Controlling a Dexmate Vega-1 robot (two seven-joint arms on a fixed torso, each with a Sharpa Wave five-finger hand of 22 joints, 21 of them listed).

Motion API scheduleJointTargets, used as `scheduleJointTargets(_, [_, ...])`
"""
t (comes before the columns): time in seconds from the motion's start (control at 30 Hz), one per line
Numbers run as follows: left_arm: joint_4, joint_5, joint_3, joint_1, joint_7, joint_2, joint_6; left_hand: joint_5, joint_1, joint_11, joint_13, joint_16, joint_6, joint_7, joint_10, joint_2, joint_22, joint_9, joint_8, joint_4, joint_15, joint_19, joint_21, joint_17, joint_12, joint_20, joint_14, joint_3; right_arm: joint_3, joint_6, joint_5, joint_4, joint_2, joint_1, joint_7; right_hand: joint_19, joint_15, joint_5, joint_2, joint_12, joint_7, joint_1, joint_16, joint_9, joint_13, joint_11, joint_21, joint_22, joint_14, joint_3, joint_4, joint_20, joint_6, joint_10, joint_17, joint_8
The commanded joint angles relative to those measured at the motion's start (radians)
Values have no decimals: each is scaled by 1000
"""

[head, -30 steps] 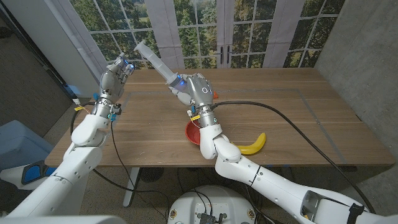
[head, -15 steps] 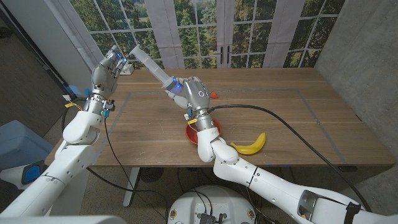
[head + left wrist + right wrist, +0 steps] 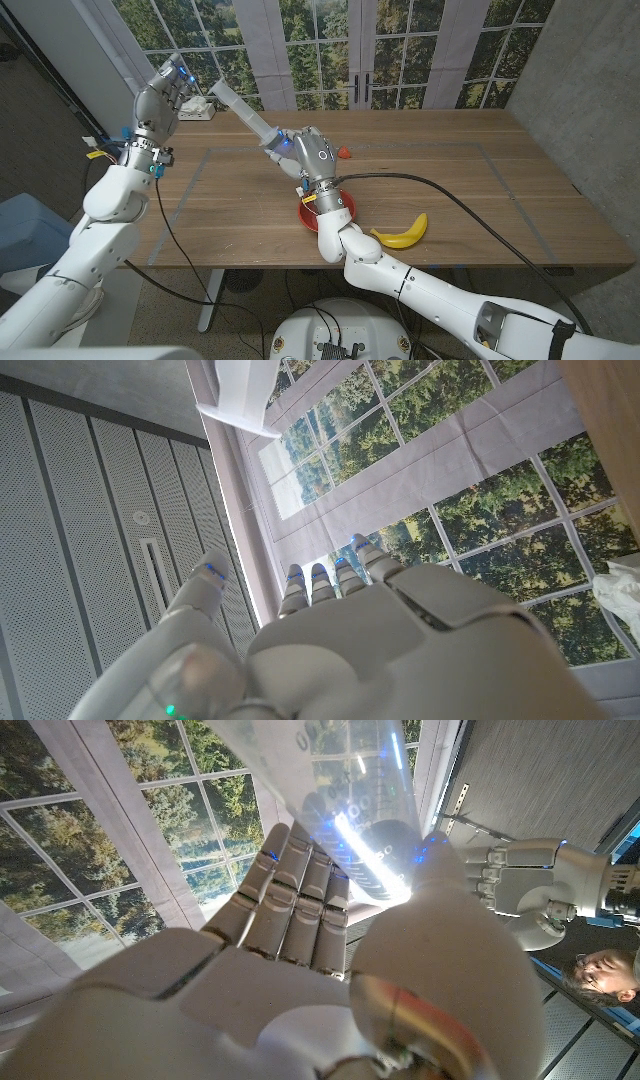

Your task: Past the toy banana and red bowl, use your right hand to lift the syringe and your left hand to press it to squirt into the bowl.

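Note:
My right hand (image 3: 310, 158) grips a clear syringe (image 3: 245, 112) above the table, its barrel slanting up towards the far left. In the right wrist view the fingers of that hand (image 3: 300, 950) wrap the marked barrel (image 3: 350, 790). My left hand (image 3: 160, 92) is raised at the far left with its fingers straight, holding nothing, a short gap from the syringe's upper end; it also appears as the left hand (image 3: 530, 890). The red bowl (image 3: 306, 213) sits below my right wrist, partly hidden by the arm. The toy banana (image 3: 403, 233) lies to its right.
A small red object (image 3: 345, 153) lies on the table beside my right hand. A white crumpled item (image 3: 195, 112) sits at the table's far left corner. Windows stand behind the table. A person (image 3: 600, 975) is at the edge of the right wrist view.
My left arm has swung up and outward to the left, away from the table. My right hand has tipped the syringe a little further left and lower.

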Motion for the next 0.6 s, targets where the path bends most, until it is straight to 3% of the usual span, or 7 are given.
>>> scheduleJointTargets(0.03, [-43,-14,-47,2,-37,31,32,1,-15,-3,1,8,12,-4,12,10,3,3,7,4,-36,7,5,6,7,-56,6,-4,-16,51,6,82,5,34,-54,-3,-112,3,110,-6,-197,119,-4,6,6,-166,6,1,22,9,14,-156,201,175,4,1])
scheduleJointTargets(0.17, [-57,4,-63,-3,-45,63,65,1,-18,-5,1,7,13,-4,11,11,3,3,6,5,-36,7,5,6,6,-57,6,-4,-18,57,6,91,5,37,-71,-4,-113,3,109,-7,-201,119,-5,6,7,-166,6,0,21,8,14,-156,200,175,5,0])
scheduleJointTargets(0.4, [-105,51,-98,-8,-73,169,182,2,-24,-4,1,3,5,-10,3,9,3,3,2,7,-38,4,3,7,2,-58,-1,-6,-22,44,-1,73,-2,34,-67,-8,-113,2,110,-9,-201,120,-7,6,9,-166,7,-1,21,7,15,-156,202,176,7,-2])
scheduleJointTargets(0.6, [-133,95,-110,-32,-83,216,244,2,-28,-8,1,2,3,-12,1,5,3,3,0,7,-39,1,2,7,1,-58,-2,-8,-26,28,-17,66,-7,33,-69,-10,-112,1,109,-11,-201,120,-8,6,10,-166,8,-1,22,5,15,-156,202,175,9,-3])
